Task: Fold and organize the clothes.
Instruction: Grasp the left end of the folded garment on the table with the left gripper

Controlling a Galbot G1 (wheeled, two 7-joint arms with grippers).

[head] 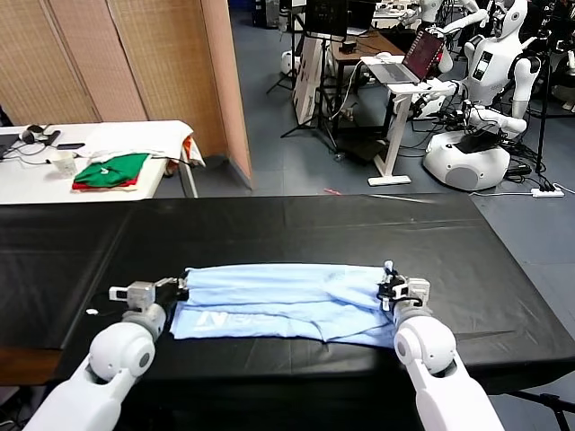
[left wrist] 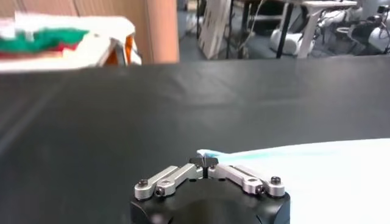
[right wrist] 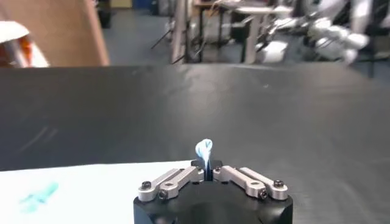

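Note:
The pale light-blue T-shirt (head: 278,301) lies folded into a long band across the near part of the black table (head: 296,229), faint white lettering on its near left face. My left gripper (head: 184,289) is shut on the shirt's left end; in the left wrist view the cloth edge (left wrist: 210,155) is pinched at the left gripper (left wrist: 205,164). My right gripper (head: 390,287) is shut on the right end. In the right wrist view a tuft of blue cloth (right wrist: 205,149) sticks up out of the right gripper (right wrist: 206,167).
A white side table (head: 108,148) at the back left carries folded green and red garments (head: 112,171), a cup and cables. A wooden screen (head: 135,63) stands behind it. Desks, a laptop and other robots stand beyond the table's far right.

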